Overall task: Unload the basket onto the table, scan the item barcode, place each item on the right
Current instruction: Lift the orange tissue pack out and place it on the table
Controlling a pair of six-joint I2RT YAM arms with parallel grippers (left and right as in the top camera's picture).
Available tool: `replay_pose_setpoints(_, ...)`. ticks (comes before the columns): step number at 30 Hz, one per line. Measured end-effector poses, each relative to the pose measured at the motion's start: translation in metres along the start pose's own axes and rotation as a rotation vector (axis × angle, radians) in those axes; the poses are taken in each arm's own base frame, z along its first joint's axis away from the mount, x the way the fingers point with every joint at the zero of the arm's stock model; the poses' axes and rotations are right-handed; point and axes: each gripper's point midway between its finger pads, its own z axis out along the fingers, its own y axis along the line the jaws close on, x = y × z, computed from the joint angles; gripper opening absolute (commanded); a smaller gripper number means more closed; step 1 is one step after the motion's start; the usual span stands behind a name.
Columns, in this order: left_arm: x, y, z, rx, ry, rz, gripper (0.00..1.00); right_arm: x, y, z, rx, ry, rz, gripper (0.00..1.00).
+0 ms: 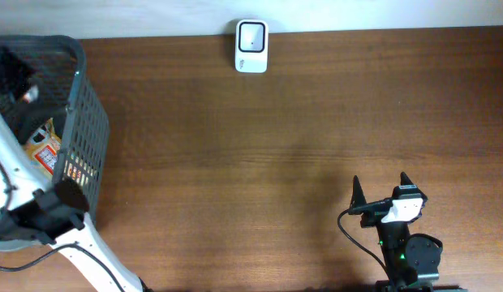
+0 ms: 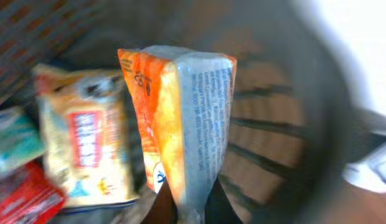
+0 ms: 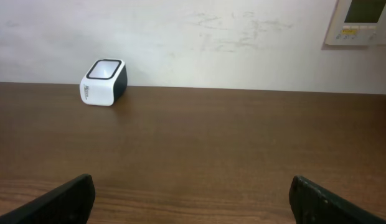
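Packet (image 2: 180,124) is clamped in your left gripper (image 2: 188,210). Scanner (image 1: 251,46) lies well to its right. Right gripper (image 1: 380,180) is wide open and empty.

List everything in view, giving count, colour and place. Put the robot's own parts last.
table: one, brown wood, under everything
basket: one, dark grey mesh, left end of the table
scanner: one, white with a dark window, far edge by the wall
orange packet: one, orange and silver, held above the basket
yellow packet: one, yellow with a red label, in the basket
red packet: one, red, blurred, in the basket
teal item: one, pale teal, blurred, in the basket
wall panel: one, off-white, on the wall
left gripper: one, shut on the orange packet, above the basket
right gripper: one, black and white, open, empty, near right of the table
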Motion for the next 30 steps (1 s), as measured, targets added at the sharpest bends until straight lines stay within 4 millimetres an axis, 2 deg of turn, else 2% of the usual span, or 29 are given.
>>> replay_pose_setpoints(1,0.002,-0.038,-0.035,0.087,-0.084,0.073,0.0,0.0,0.0,0.0,0.0,0.0,0.0,0.99)
replay_pose_setpoints(2,0.007,-0.054,-0.052,0.126,-0.117,0.106,0.0,0.0,0.0,0.0,0.0,0.0,0.0,0.98)
replay_pose_setpoints(3,0.015,-0.079,-0.079,0.182,-0.17,0.159,0.0,0.0,0.0,0.0,0.0,0.0,0.0,0.98)
replay_pose_setpoints(4,0.032,-0.109,-0.101,0.245,-0.2,0.235,0.0,0.0,0.0,0.0,0.0,0.0,0.0,0.99)
replay_pose_setpoints(5,0.052,-0.136,-0.111,0.293,-0.197,0.317,0.0,0.0,0.0,0.0,0.0,0.0,0.0,0.98)
replay_pose_setpoints(6,0.081,-0.17,-0.113,0.346,-0.169,0.43,0.0,0.0,0.0,0.0,0.0,0.0,0.0,0.98)
replay_pose_setpoints(7,0.114,-0.205,-0.107,0.395,-0.117,0.545,0.0,0.0,0.0,0.0,0.0,0.0,0.001,0.98)
replay_pose_setpoints(9,0.162,-0.246,-0.085,0.41,-0.04,0.68,0.0,0.0,0.0,0.0,0.0,0.0,0.0,0.98)
replay_pose_setpoints(11,0.221,-0.284,-0.046,0.407,0.074,0.809,0.0,0.0,0.0,0.0,0.0,0.0,0.0,0.99)
replay_pose_setpoints(12,0.256,-0.3,-0.018,0.385,0.143,0.877,0.0,0.0,0.0,0.0,0.0,0.0,0.001,0.99)
replay_pose_setpoints(14,0.304,-0.317,0.022,0.343,0.219,0.958,0.0,0.0,0.0,0.0,0.0,0.0,0.0,0.99)
replay_pose_setpoints(15,0.332,-0.324,0.05,0.314,0.267,0.979,0.0,0.0,0.0,0.0,0.0,0.0,0.0,0.99)
replay_pose_setpoints(16,0.352,-0.327,0.068,0.291,0.303,0.983,0.0,0.0,0.0,0.0,0.0,0.0,0.0,0.99)
replay_pose_setpoints(18,0.403,-0.328,0.119,0.218,0.391,0.953,0.04,0.0,0.0,0.0,0.0,0.0,0.0,0.99)
replay_pose_setpoints(19,0.414,-0.327,0.131,0.203,0.407,0.947,0.2,0.0,0.0,0.0,0.0,0.0,0.001,0.99)
replay_pose_setpoints(20,0.429,-0.331,0.148,0.196,0.413,0.94,0.54,0.0,0.0,0.0,0.0,0.0,0.0,0.98)
replay_pose_setpoints(21,0.439,-0.329,0.156,0.179,0.426,0.938,0.65,0.0,0.0,0.0,0.0,0.0,0.001,0.99)
replay_pose_setpoints(22,0.447,-0.334,0.162,0.191,0.419,0.94,0.7,0.0,0.0,0.0,0.0,0.0,0.0,0.98)
replay_pose_setpoints(26,0.455,-0.338,0.163,0.201,0.417,0.94,0.68,0.0,0.0,0.0,0.0,0.0,0.0,0.98)
replay_pose_setpoints(28,0.45,-0.336,0.155,0.217,0.445,0.923,0.68,0.0,0.0,0.0,0.0,0.0,0.001,0.98)
replay_pose_setpoints(30,0.425,-0.349,0.134,0.317,0.436,0.867,0.66,0.0,0.0,0.0,0.0,0.0,0.0,0.98)
